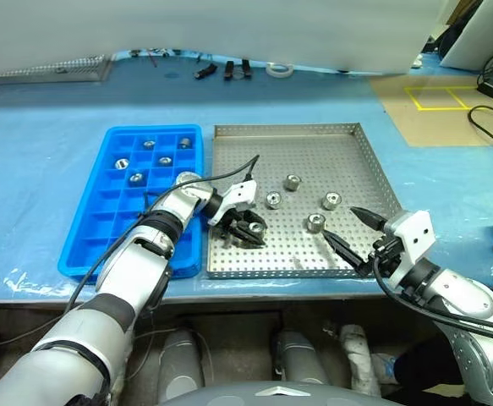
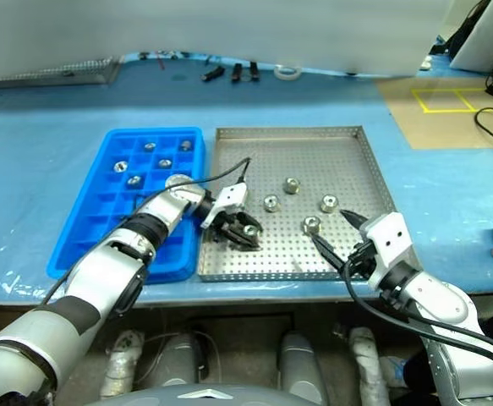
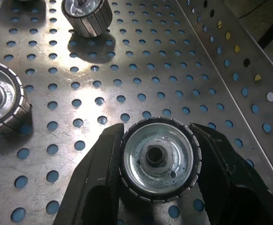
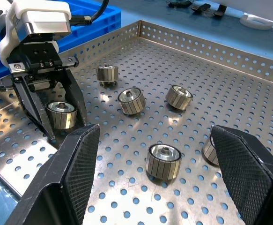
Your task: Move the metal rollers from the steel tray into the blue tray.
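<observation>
Left gripper [image 1: 248,228] was clamped on one metal roller [image 3: 158,161], a black finger [image 3: 96,178] pressed to each side of its ribbed rim, the roller sitting on the perforated floor in the near-left part of the steel tray [image 1: 373,165].

Item, blue tray [image 1: 84,241]: lay on the blue table cover [image 1: 35,169], left of the steel tray, long sides almost touching. Five rollers [image 1: 122,163] sat in compartments at its far end; the near rows of compartments stood vacant.

Item, steel tray: low perforated rim on all four sides. Four loose rollers stood on the floor right of the clamped one: one [image 1: 273,200] just beside the left gripper, one [image 1: 293,182] farther back, one [image 1: 331,200] toward the right rim, one [image 1: 315,222] nearer the front. All stood apart from each other and clear of the rim. The far third of the floor was bare, as was the strip along the front rim.

Item, right gripper [image 1: 353,232]: jaws spread wide, holding nothing, hovering over the tray's near-right corner, with its fingertips pointed toward the rollers. In the right wrist view, one roller [image 4: 164,161] lay between its two fingers [image 4: 77,164] with free floor on either side, and another sat partly hidden behind the other finger.

Item, far edge of table: small dark objects [image 1: 227,69] and a white ring [image 1: 280,69], well apart from both trays.
</observation>
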